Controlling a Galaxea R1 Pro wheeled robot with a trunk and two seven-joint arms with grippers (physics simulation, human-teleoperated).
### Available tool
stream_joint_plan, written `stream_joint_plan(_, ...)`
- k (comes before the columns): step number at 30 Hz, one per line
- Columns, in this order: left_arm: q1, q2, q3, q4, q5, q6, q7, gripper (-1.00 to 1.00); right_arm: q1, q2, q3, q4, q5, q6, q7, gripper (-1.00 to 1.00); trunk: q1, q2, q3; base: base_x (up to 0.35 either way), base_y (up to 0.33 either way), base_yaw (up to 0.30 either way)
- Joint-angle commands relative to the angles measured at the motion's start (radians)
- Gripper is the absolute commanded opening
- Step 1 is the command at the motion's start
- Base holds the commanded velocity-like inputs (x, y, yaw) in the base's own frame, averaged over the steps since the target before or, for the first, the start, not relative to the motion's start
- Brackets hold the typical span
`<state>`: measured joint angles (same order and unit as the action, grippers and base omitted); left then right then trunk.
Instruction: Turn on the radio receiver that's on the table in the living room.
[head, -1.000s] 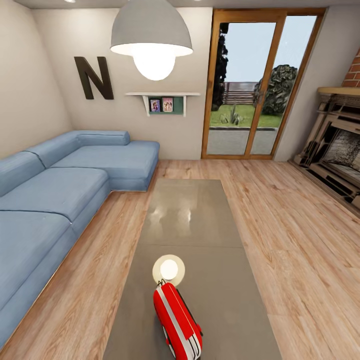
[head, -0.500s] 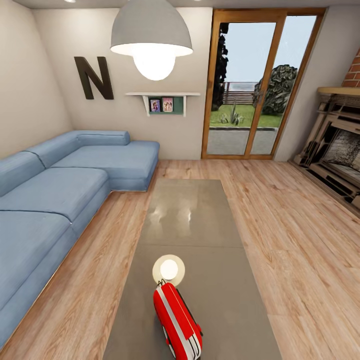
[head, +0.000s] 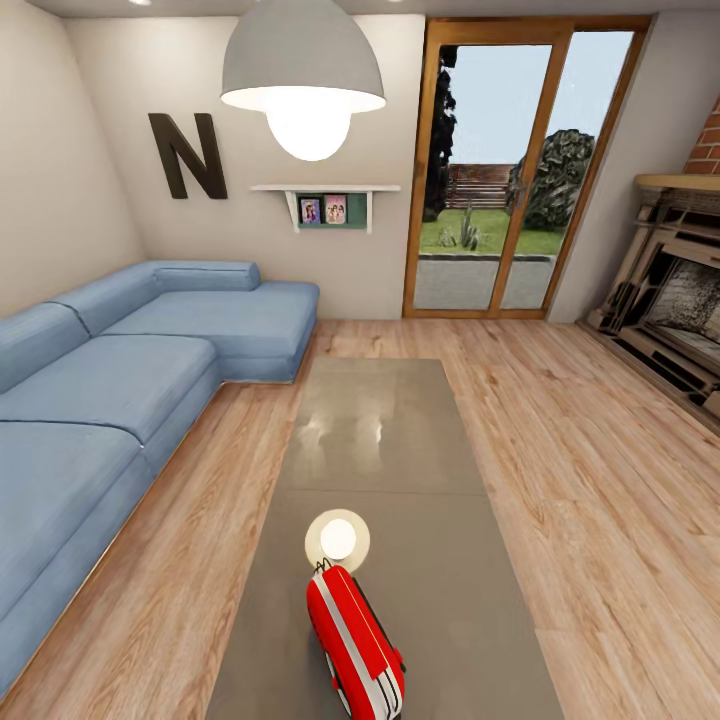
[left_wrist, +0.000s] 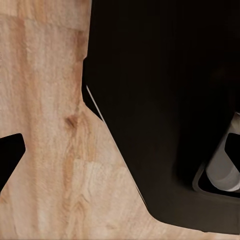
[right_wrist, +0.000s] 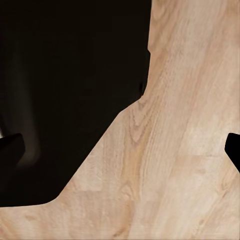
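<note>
I am parked at the near end of the table (head: 400, 440), and the radio (head: 355, 640) lies on its near part, close to the bottom of my head view, just in front of the lamp's round white reflection (head: 337, 541) that shows a little farther along the top. The radio's red, white-striped case faces me, so I cannot see its dial or switch from here; my judgement is that the step in hand is bringing an arm up and over to find that face. To do it well I would raise one arm slowly into the head view before reaching and approach from the side where the white face seems to point. I would press with one fingertip rather than shove, since the small case looks light enough to slide on the glossy top. Both arms hang low: the left gripper (left_wrist: 120, 150) and the right gripper (right_wrist: 120, 147) each show their dark fingertips spread wide at the frame edges over wood floor (head: 600, 480), holding nothing. By my count: one radio, one table, one blue sofa (head: 110, 390), one hanging lamp (head: 303, 75), one glass door (head: 520, 170), one fireplace (head: 670, 290).
</note>
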<state>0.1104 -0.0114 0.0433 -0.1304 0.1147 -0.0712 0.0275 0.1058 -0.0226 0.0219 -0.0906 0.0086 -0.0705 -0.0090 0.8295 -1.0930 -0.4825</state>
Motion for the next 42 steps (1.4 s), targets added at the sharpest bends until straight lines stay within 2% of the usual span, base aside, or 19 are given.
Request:
stream_joint_plan(1,0.0,0.0,0.0,0.0,0.0,0.0,0.0,1.0,0.0,0.0,0.0,-0.002,0.0,0.0,0.0,1.0,0.0,0.0,0.0,0.0,0.0,0.0)
stream_joint_plan(5,0.0,0.001,0.0,-0.006,-0.001,-0.001,0.0,1.0,0.0,-0.002,-0.002,-0.022,0.001,-0.001,0.0,1.0,0.0,0.0,0.0,0.0,0.0,0.0)
stream_joint_plan(11,0.0,0.011,-0.001,-0.067,-0.003,0.001,0.001,1.0,0.0,-0.005,-0.001,-0.131,0.004,0.01,0.0,1.0,0.0,0.0,0.0,0.0,0.0,0.0)
stream_joint_plan(14,0.0,0.015,-0.001,-0.088,-0.003,0.002,0.002,1.0,0.0,-0.005,-0.001,-0.15,0.007,0.011,0.001,1.0,0.0,0.0,0.0,0.0,0.0,0.0)
stream_joint_plan(18,0.0,0.017,0.0,-0.157,-0.006,0.007,0.0,1.0,-0.004,-0.027,0.0,-0.22,0.009,0.012,0.002,1.0,0.0,0.0,0.0,0.0,0.0,0.0)
stream_joint_plan(22,0.0,0.018,-0.001,-0.214,-0.007,0.011,-0.003,1.0,-0.004,-0.036,0.0,-0.293,0.011,0.019,-0.003,1.0,0.0,0.0,0.0,0.0,0.0,0.0)
stream_joint_plan(24,0.0,0.022,-0.002,-0.297,-0.009,0.015,-0.005,1.0,-0.013,-0.046,-0.001,-0.401,0.011,0.085,-0.011,1.0,0.0,0.0,0.0,0.0,0.0,0.0)
stream_joint_plan(27,0.0,0.045,-0.001,-0.4,-0.01,0.039,-0.006,1.0,-0.04,-0.048,-0.001,-0.521,0.013,0.183,-0.01,1.0,0.0,0.0,0.0,0.0,0.0,0.0)
stream_joint_plan(29,0.0,0.063,-0.001,-0.476,-0.01,0.078,-0.007,1.0,-0.063,-0.049,-0.001,-0.589,0.014,0.232,-0.009,1.0,0.0,0.0,0.0,0.0,0.0,0.0)
stream_joint_plan(30,0.0,0.079,0.0,-0.553,-0.009,0.122,-0.011,1.0,-0.088,-0.049,0.0,-0.642,0.015,0.274,-0.007,1.0,0.0,0.0,0.0,0.0,0.0,0.0)
stream_joint_plan(32,0.0,0.094,0.0,-0.66,-0.008,0.181,-0.014,1.0,-0.128,-0.049,-0.001,-0.697,0.016,0.327,-0.003,1.0,0.0,0.0,0.0,0.0,0.0,0.0)
stream_joint_plan(36,0.0,0.103,0.0,-0.814,-0.007,0.265,-0.017,1.0,-0.185,-0.049,0.001,-0.762,0.016,0.394,0.001,1.0,0.0,0.0,0.0,0.0,0.0,0.0)
stream_joint_plan(38,-0.001,0.105,0.0,-0.925,-0.006,0.327,-0.018,1.0,-0.215,-0.048,0.002,-0.853,0.016,0.458,0.005,1.0,0.0,0.0,0.0,0.0,0.0,0.0)
stream_joint_plan(42,-0.016,0.107,0.0,-0.994,-0.003,0.387,-0.022,1.0,-0.235,-0.048,0.003,-0.997,0.014,0.563,0.007,1.0,0.0,0.0,0.0,0.0,0.0,0.0)
